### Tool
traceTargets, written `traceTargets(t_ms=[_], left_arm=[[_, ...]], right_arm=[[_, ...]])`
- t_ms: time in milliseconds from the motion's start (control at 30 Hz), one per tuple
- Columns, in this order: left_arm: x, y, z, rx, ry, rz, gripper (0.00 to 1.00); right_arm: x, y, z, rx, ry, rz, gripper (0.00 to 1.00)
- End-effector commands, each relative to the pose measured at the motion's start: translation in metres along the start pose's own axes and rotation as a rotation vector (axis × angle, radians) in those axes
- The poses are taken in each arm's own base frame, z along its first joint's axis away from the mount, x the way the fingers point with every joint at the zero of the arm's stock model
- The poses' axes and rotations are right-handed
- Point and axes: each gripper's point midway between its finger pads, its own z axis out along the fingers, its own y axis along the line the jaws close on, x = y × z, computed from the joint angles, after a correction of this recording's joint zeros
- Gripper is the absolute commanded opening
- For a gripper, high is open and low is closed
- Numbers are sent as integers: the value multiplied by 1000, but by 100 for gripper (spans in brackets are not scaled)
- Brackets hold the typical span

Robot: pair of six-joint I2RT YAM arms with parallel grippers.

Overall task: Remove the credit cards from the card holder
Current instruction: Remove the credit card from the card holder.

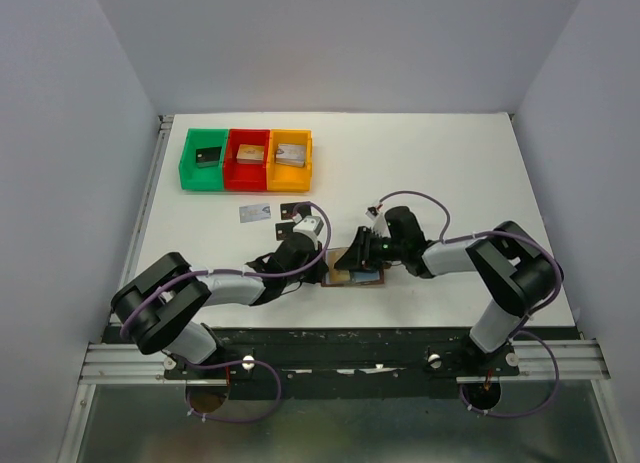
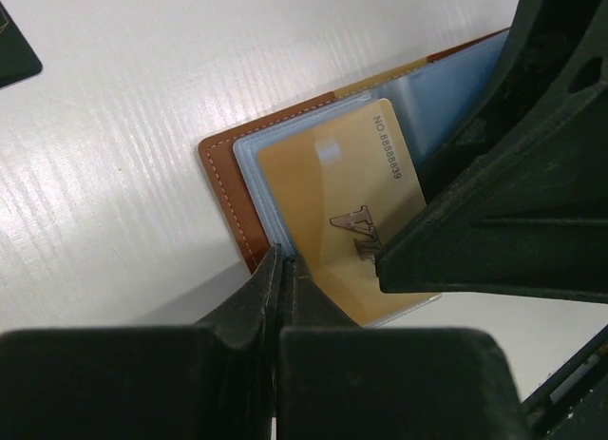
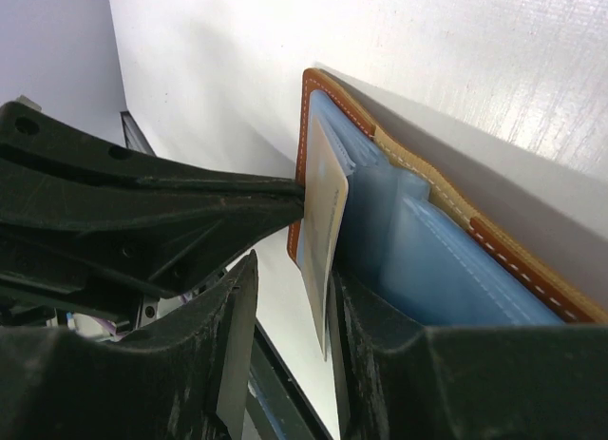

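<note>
The brown card holder lies open on the table between both arms, its light blue lining showing. A gold-tan credit card sticks halfway out of a blue pocket. My right gripper is open around this card; the card leans on one finger and a gap stays on the other side. The left gripper is shut, its tips pinching the holder's left edge. A silvery card and two black cards lie flat on the table behind the left arm.
Green, red and orange trays stand in a row at the back left, each with a small block inside. The table's near edge runs just in front of the holder. A black card's corner shows in the left wrist view.
</note>
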Motion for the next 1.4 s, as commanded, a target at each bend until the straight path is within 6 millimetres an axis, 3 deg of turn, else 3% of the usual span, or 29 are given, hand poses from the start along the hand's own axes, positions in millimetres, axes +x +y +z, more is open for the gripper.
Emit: traceTargets(t_ms=[0,367,633,1367], left_arm=[[3,-15,1,81,12,34,0],[6,-19,1,105,19,41,0],[10,0,-3,17,11,-14,0],[24,22,6,-53,82,-98,0]], right_arm=[[-5,13,7,-52,11,-10,43],[0,10,12,-58,57,8,43],[1,2,0,20,49,-29,41],[-1,8,-17,43,28,-71,35]])
